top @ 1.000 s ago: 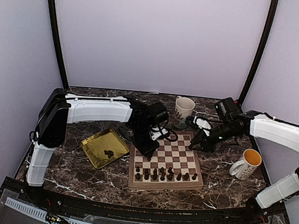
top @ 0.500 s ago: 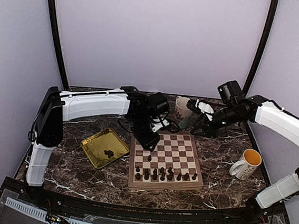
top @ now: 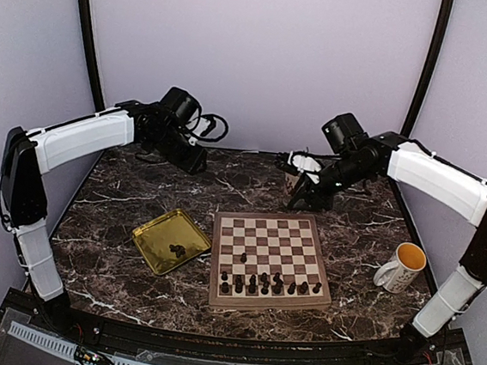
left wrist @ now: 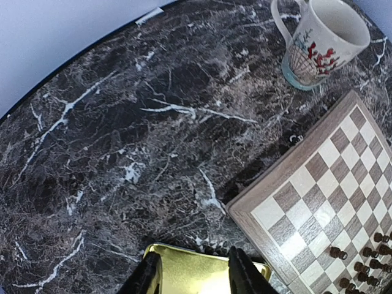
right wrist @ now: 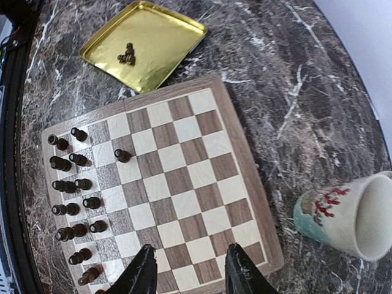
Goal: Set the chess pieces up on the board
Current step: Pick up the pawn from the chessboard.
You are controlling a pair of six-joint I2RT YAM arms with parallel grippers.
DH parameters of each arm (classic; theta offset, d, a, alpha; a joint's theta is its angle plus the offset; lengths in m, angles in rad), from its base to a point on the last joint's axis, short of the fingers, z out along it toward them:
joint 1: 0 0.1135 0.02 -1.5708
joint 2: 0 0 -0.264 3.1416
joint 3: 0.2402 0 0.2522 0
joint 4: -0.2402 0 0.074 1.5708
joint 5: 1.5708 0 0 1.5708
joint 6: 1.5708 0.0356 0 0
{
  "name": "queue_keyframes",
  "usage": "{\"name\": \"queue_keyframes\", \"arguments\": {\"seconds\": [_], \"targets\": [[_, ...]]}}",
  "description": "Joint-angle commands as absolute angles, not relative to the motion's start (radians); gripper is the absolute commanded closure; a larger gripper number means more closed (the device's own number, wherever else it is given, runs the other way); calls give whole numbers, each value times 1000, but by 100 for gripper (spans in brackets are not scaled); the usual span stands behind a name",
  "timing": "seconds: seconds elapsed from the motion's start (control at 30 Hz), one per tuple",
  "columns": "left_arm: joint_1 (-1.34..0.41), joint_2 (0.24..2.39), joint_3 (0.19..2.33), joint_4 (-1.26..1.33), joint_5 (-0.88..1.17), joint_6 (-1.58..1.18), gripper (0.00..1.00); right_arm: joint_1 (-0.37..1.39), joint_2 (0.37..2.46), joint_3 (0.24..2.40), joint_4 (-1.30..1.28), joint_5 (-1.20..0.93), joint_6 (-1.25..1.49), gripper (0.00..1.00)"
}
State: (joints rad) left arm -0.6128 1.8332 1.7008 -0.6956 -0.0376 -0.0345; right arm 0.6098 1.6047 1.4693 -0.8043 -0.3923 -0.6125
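The board (top: 214, 270) is a square of brown and cream chequered squares inside a pale wood rim. It lies flat on the dark marbled worktop (top: 131, 189), a little right of centre and toward the near edge. The chess pieces (right wrist: 72, 195) are tiny, dark brown-black and upright, packed into two rows along the board's near edge. A lone piece (right wrist: 122, 155) stands apart from them, farther in on the board's left half. A small clump of dark pieces (right wrist: 127, 56) lies in the gold tray (top: 154, 228), just beside the board's left edge.

The left end effector (left wrist: 195, 260) hangs above the worktop's far-left part, released, its fingers apart with nothing between them. The right end effector (right wrist: 191, 251) hovers near the far edge by the floral mug (right wrist: 349, 214), also released and empty. A yellow-lined mug (top: 402, 267) stands near the right edge.
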Motion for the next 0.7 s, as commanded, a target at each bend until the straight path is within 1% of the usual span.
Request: {"name": "queue_keyframes", "arguments": {"seconds": [0.0,0.17,0.37,0.67], "targets": [[-542,1730,1575,-519,-16,-73,61,705,1691,1508,-847,-337,-610,62],[-493,1685,1474,-450,-19,-95,61,804,1799,1553,-869,-289,-613,62],[-491,1670,1472,-462,-19,-102,61,878,1936,1632,-899,-272,-609,61],[-489,1642,1468,-469,-19,-97,61,936,2049,1702,-922,-274,-599,60]]}}
